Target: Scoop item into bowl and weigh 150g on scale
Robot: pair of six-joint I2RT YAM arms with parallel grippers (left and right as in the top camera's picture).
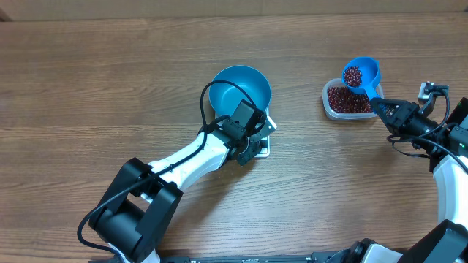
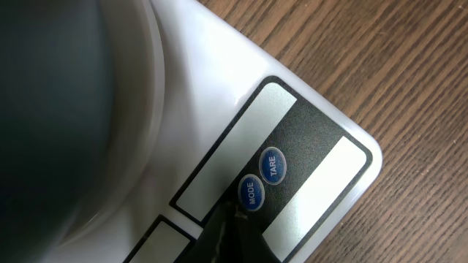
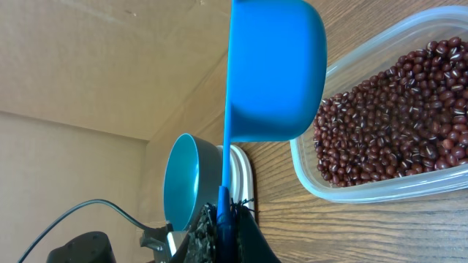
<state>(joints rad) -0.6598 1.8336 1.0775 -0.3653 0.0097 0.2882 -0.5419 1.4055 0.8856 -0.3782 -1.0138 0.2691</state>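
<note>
The bright blue bowl stands on the white scale. My left gripper is shut, and its tip rests on the scale's dark panel just below the MODE button, beside TARE. In the left wrist view the bowl is a dark blur at the left. My right gripper is shut on the handle of a small blue scoop, which is partly filled with red-brown beans and held over the tub. In the right wrist view the scoop is above the gripper, with the bowl behind.
A clear plastic tub holding more beans sits on the wooden table right of the scale. A black cable loops from the left arm beside the bowl. The right arm's body fills the table's right edge.
</note>
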